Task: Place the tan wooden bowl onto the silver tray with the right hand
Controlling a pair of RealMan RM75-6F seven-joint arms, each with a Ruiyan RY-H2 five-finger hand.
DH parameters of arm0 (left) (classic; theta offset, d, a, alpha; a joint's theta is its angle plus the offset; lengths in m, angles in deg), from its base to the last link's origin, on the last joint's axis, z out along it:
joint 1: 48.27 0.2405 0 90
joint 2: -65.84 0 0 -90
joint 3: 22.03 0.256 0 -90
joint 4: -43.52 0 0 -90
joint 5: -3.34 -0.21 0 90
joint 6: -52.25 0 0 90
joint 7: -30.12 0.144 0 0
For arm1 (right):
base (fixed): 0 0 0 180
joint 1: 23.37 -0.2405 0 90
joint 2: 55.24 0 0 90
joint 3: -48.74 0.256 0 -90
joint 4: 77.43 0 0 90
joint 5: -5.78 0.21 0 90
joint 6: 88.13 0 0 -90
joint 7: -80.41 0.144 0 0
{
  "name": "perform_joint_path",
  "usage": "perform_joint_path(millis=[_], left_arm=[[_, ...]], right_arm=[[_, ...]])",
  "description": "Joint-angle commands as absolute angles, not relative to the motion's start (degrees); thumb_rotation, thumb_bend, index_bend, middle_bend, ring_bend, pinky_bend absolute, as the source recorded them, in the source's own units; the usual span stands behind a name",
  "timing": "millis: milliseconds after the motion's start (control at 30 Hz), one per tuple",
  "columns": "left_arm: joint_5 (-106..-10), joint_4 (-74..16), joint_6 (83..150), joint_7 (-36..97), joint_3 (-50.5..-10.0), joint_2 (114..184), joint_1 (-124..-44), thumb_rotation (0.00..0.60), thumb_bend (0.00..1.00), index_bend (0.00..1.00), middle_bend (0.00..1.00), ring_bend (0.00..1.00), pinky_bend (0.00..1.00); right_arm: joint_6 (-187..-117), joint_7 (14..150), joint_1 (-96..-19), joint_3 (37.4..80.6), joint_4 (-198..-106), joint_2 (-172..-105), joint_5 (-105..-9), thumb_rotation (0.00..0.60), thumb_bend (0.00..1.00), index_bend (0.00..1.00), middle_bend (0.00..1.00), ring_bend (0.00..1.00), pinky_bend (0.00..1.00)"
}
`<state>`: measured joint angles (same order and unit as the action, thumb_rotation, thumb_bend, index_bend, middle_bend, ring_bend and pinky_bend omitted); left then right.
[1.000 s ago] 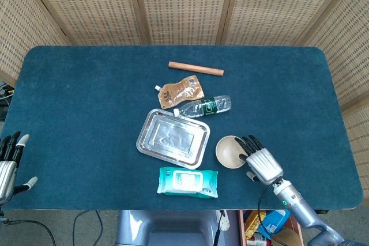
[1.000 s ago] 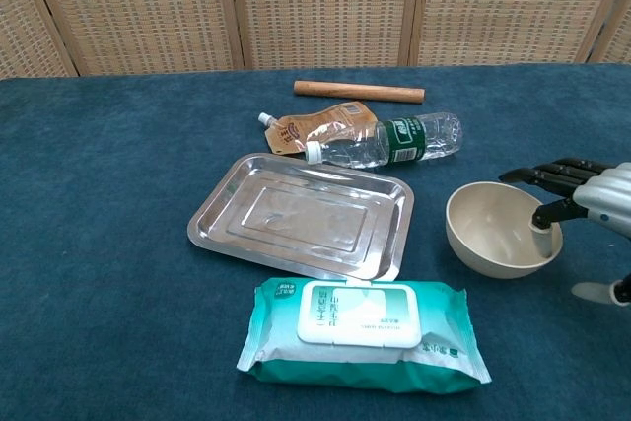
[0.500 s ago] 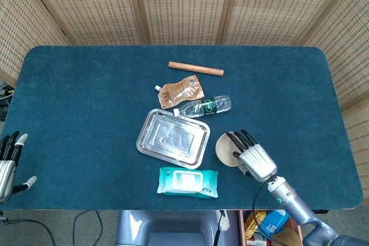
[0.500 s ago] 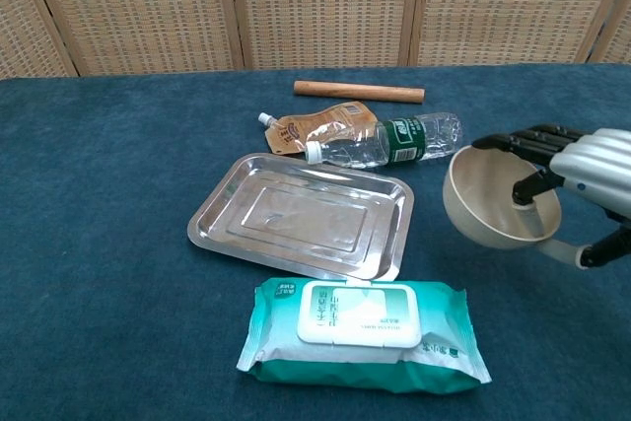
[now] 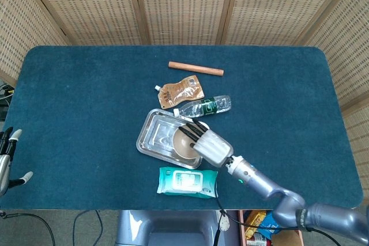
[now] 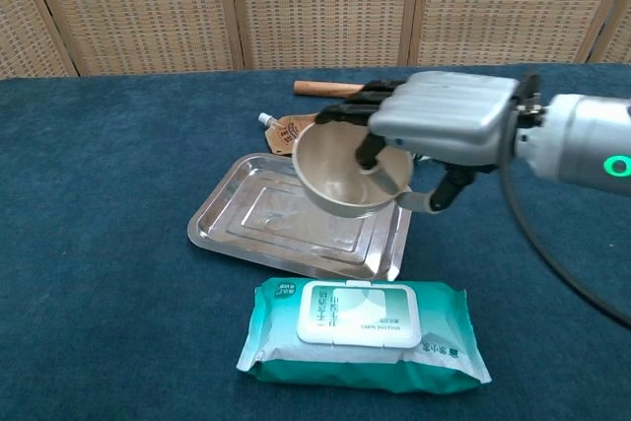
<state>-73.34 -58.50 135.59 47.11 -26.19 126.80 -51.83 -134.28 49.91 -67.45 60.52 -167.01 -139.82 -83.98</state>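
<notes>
**Bowl carried over the tray, not yet set down**

At the far left edge of the table, the left hand hangs idle with its fingers apart, holding nothing, and takes no part in the job.

Moving right, the silver tray lies at the table's middle, with a teal pack of wet wipes just in front of it. Behind the tray lie a tan spouted pouch, a clear water bottle and, farthest back, a wooden stick.

The big change is the tan wooden bowl. A second ago it sat on the blue cloth well to the right of the tray, with the right hand closing on its rim. Half a second ago it was lifted. Now the right hand grips it by the rim, fingers hooked inside and thumb under the outer wall, and has swung it leftward over the tray's right half. In the chest view the bowl appears tilted and raised above the tray floor.

The carry looks nearly finished; what remains, by my reading, is lowering, levelling and letting go.
</notes>
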Motion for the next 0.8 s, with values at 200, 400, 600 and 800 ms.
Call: perform_joint_path(millis=[200,400,600,800], left_arm=[[-69.63,-57.47,133.41,46.25,-27.32,126.52,-52.89,0.6,0.0,0.0,0.0,0.0,0.0],[-68.77,-57.13,133.07,46.64,-27.27,126.73,-53.18,0.6,0.0,0.0,0.0,0.0,0.0],[-68.83,-57.32,133.11,47.16,-26.97,127.02,-53.34,0.6,0.0,0.0,0.0,0.0,0.0],[-69.13,-57.44,132.81,47.25,-26.56,127.08,-53.59,0.6,0.0,0.0,0.0,0.0,0.0]], right_arm=[[-127.82,40.5,-75.83,63.68,-156.38,-150.68,-74.05,0.6,0.43,0.63,0.0,0.0,0.0],[-127.75,40.37,-76.99,62.4,-152.93,-151.98,-71.15,0.6,0.43,0.55,0.0,0.0,0.0],[-130.78,44.05,-76.44,61.41,-154.92,-149.89,-72.88,0.6,0.19,0.0,0.0,0.0,0.0],[-138.49,45.48,-72.99,60.78,-162.49,-143.13,-75.38,0.6,0.15,0.0,0.0,0.0,0.0]])
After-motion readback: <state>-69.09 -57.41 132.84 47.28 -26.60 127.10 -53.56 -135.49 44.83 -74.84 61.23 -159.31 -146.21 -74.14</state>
